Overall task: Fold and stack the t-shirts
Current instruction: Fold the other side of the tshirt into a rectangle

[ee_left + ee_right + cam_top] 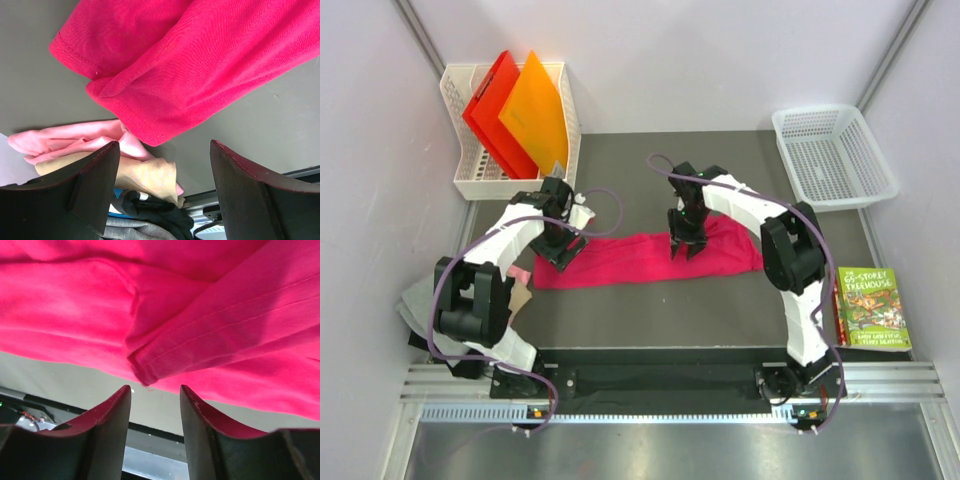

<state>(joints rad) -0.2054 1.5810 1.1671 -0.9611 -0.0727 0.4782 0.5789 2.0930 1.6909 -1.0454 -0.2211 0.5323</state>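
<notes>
Two arms reach out from the near rail. Closest in on the left, at the edge of the worktop (650, 315), sits a heap of small shirts. A grey t-shirt (420, 298) spreads toward the wall, with a tan t-shirt (147, 175) and a pale pink t-shirt (70, 142) bunched beside the left arm's elbow. On the right near edge a green-covered book (872, 308) lies flat.

Now mid-worktop: the magenta t-shirt (620, 265) lies as a long crumpled band running left to right. The left gripper (560, 250) hangs over its left end, fingers spread wide with nothing between them. Its wrist view shows a stitched hem just off the fingertips. The right gripper (685, 247) is down on the right half of the band. Its jaws are parted too, with a narrower gap and no cloth pinched, and a folded hem sits just ahead of its tips.

Further back on the left, a white rack (485, 185) holds a red folder (490, 105) and an orange folder (535, 115), both leaning. In the far right corner sits a white mesh basket (835, 155).
</notes>
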